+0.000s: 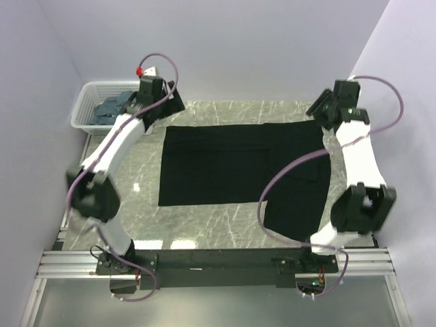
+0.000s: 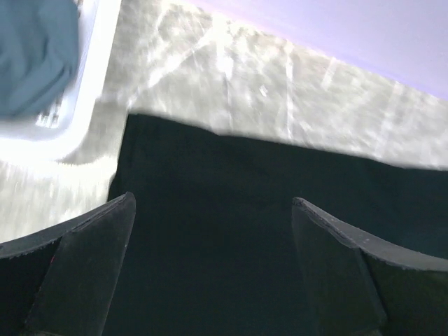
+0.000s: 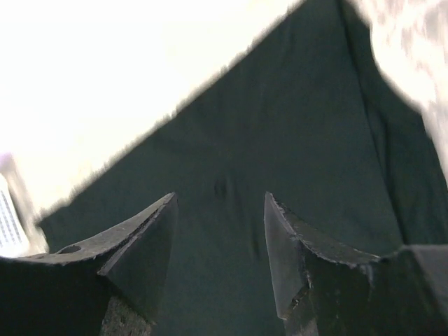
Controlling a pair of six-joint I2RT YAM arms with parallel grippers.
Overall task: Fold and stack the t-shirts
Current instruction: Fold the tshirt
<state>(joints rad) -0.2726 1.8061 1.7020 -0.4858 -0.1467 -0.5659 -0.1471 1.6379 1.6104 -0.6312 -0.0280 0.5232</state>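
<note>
Black t-shirt (image 1: 238, 163), soft L-shape, flat on veined marble (image 1: 204, 225); left tool (image 2: 213, 201), right tool (image 3: 220, 197) gape empty.

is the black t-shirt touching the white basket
Apart. The left wrist view shows a strip of bare marble table between the rim of the basket and the near corner of the black t-shirt.
</note>
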